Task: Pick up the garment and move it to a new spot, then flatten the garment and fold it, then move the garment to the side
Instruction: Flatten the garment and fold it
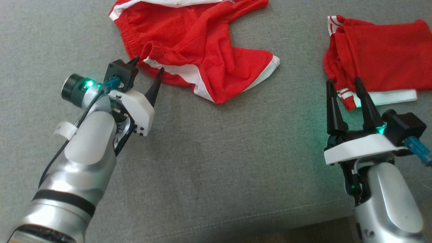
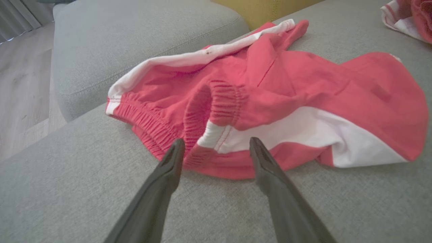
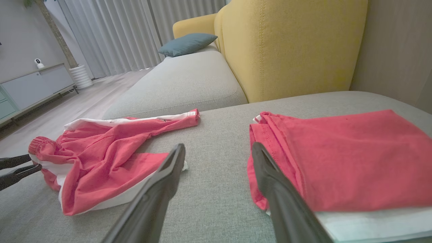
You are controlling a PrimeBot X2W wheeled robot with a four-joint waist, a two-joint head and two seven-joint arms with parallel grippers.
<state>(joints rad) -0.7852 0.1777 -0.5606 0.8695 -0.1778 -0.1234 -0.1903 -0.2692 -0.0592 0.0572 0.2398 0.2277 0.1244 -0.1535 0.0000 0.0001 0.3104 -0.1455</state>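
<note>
The crumpled garment [image 1: 195,44], red shorts with white trim, lies rumpled on the grey sofa cushion [image 1: 216,162] toward the robot's left. Its waistband [image 2: 224,101] is bunched and one leg is flopped over, so nothing of this piece looks done: it is not lifted, flattened or folded. The left gripper [image 1: 148,65] sits low at the near edge with its fingers spread wide, the tips either side of the waistband corner. In the left wrist view they seem just short of the cloth or barely brushing it, though the angle makes that hard to settle, and nothing is pinched. The right gripper [image 1: 343,81] is likewise spread and empty, its tips at the near corner of the folded garment [image 1: 381,57], a second red piece lying squared at the cushion's right side, well apart from the crumpled one. I judge the folded piece a finished round and this one the very start: the grasp, the move, flattening, folding and setting aside are all to come.
</note>
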